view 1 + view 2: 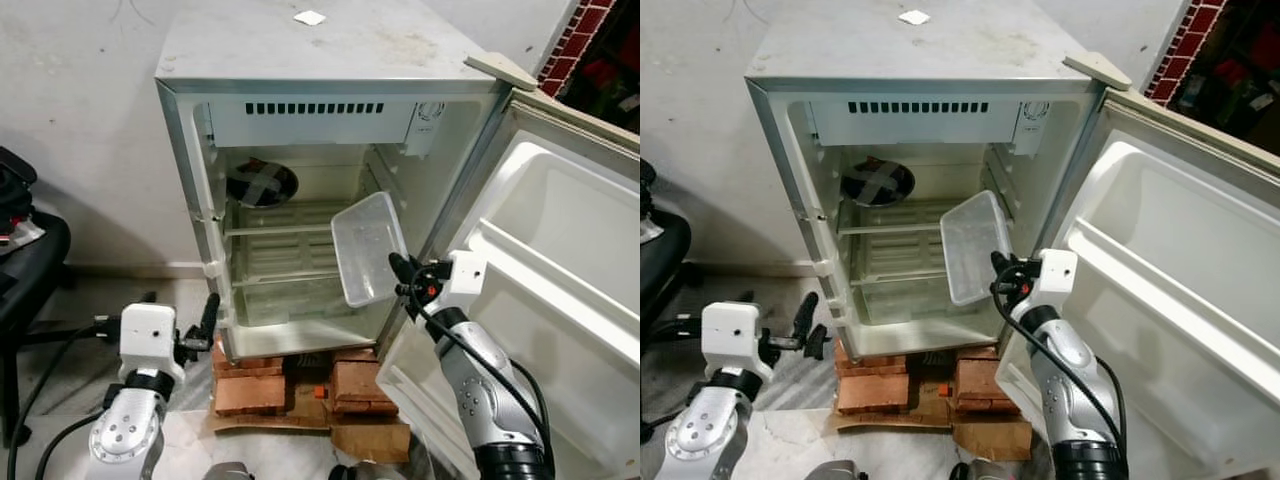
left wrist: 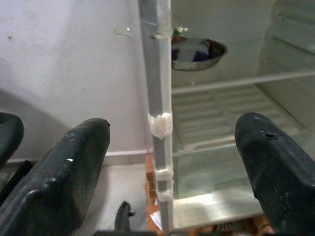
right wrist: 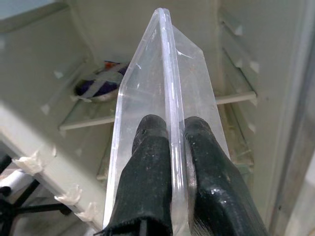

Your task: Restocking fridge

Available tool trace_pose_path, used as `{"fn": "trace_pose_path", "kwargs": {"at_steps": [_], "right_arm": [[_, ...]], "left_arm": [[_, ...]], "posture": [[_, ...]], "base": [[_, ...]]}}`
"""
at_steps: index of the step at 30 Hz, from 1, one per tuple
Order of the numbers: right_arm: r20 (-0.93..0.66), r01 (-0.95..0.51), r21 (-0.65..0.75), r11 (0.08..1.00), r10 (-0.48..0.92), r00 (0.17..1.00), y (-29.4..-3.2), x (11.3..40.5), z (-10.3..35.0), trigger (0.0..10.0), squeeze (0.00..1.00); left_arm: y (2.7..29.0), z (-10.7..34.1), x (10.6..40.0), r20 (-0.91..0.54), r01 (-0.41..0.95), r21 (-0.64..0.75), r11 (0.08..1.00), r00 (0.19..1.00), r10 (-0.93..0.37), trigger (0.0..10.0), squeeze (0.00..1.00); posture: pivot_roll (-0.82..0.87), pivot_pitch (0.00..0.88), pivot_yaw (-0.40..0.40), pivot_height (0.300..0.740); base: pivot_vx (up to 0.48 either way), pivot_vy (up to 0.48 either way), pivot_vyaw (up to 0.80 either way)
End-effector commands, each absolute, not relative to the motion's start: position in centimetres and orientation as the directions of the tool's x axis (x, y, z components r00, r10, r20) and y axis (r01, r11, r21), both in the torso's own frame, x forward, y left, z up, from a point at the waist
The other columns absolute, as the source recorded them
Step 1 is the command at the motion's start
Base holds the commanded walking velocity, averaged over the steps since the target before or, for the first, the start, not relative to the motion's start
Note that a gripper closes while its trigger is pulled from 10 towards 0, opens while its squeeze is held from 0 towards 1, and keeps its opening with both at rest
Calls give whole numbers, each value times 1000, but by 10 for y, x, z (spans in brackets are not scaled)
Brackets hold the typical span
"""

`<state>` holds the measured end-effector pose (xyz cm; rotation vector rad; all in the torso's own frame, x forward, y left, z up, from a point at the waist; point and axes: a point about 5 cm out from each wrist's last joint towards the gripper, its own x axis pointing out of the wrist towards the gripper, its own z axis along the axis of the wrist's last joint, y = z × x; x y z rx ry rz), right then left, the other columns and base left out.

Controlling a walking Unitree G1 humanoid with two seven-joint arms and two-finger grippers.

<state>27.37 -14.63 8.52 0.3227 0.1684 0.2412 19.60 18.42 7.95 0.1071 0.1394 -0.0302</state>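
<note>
- So far, the fridge (image 1: 330,60) in front of me stands with its door (image 1: 560,270) swung wide to my right, so getting it open is done.
- My right pincer (image 1: 403,272) is clamped on the rim of a clear plastic tub (image 1: 368,248), its two black fingers (image 3: 147,162) pressed against either side of the thin edge.
- I hold the tub tilted, close to on edge, at the right side of the fridge opening, level with the middle shelf (image 1: 278,230). It looks empty, though clear plastic makes that hard to be sure of.
- The tub is not resting on any shelf yet; it hangs in the air in my grip, just at the front of the cabinet.
- A metal bowl (image 1: 261,184) covered with crossed strips already sits at the back left of the upper shelf, so I judge one item is stocked.
- The lower shelves (image 1: 285,275) and the bottom drawer (image 1: 300,300) look bare, and so do the door's racks.
- My left pincer (image 1: 205,325) is spread wide and holds nothing. It sits low by the fridge's left front edge (image 2: 158,98), near the taped side, not touching it as far as I can tell.
- The fridge stands raised on bricks (image 1: 300,385) and cardboard on the floor.
- What is left, as I judge it: carry the tub further in, level it, set it on a shelf, let go, then shut the door.
</note>
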Motion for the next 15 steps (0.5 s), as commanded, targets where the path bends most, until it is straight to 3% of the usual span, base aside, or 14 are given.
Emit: {"fn": "trace_pose_path", "kwargs": {"at_steps": [1,3,15], "right_arm": [[-112,-210,322,923,257,960,-145,276,91,10000,0],[-111,-210,323,923,257,960,-145,277,92,10000,0],[-119,-203,321,925,252,960,-147,274,92,10000,0]], "left_arm": [[181,84,195,-124,42,108,993,992,-28,10000,0],[181,84,195,-123,40,108,993,992,-26,10000,0],[182,87,193,-124,38,91,995,992,-26,10000,0]], "posture": [[157,12,-73,740],[157,13,-74,740],[148,34,-75,740]], "base": [[0,0,0],[0,0,0],[282,0,0]]}}
